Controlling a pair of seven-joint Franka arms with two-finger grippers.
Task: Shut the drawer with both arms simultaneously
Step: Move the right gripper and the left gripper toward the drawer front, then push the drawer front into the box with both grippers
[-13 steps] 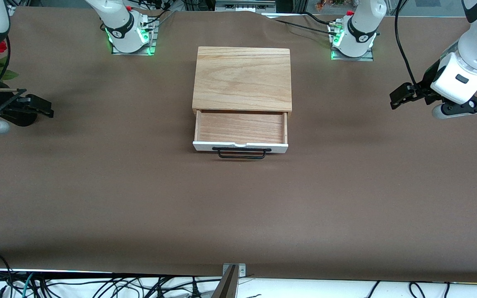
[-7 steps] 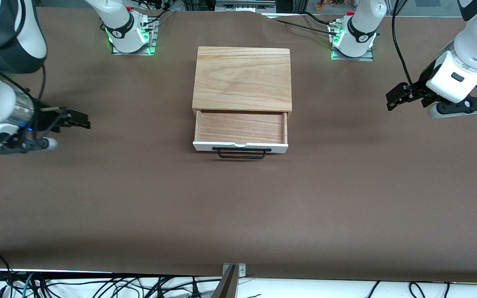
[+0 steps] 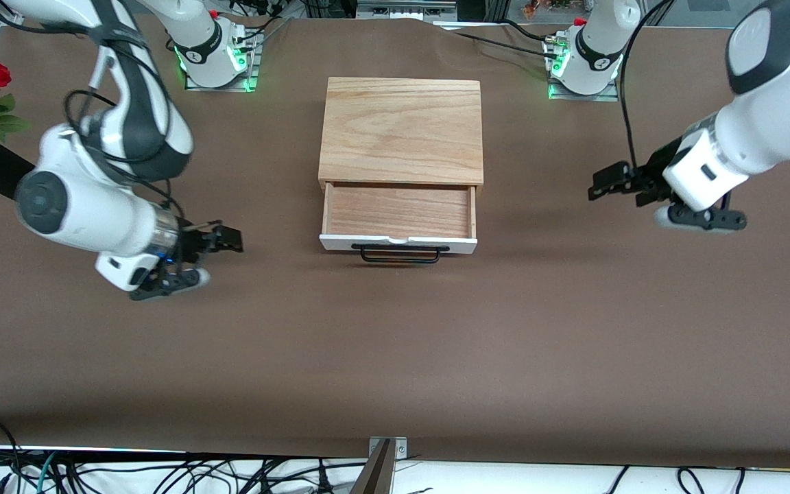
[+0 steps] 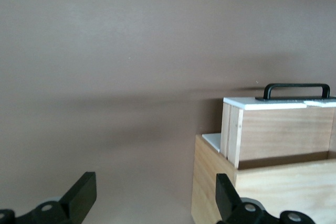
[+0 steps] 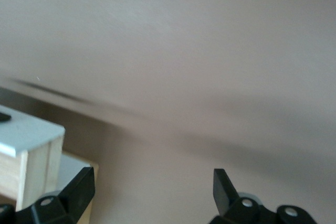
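We count two grippers and one drawer: our left gripper [image 3: 606, 184], at middle right of the front view, and our right gripper [image 3: 225, 239], at middle left, both have fingers spread and hold nothing. Each arm bends well above the table [image 3: 395, 357], its gripper aimed inward at the drawer [image 3: 398, 218]. The drawer sits at centre frame, pulled out of its box [image 3: 402, 130], long axis running between the arms, handle [image 3: 399, 254] toward the front camera.

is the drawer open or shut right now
Open: the drawer is pulled out of the box, its bare wooden floor showing; neither gripper touches it.
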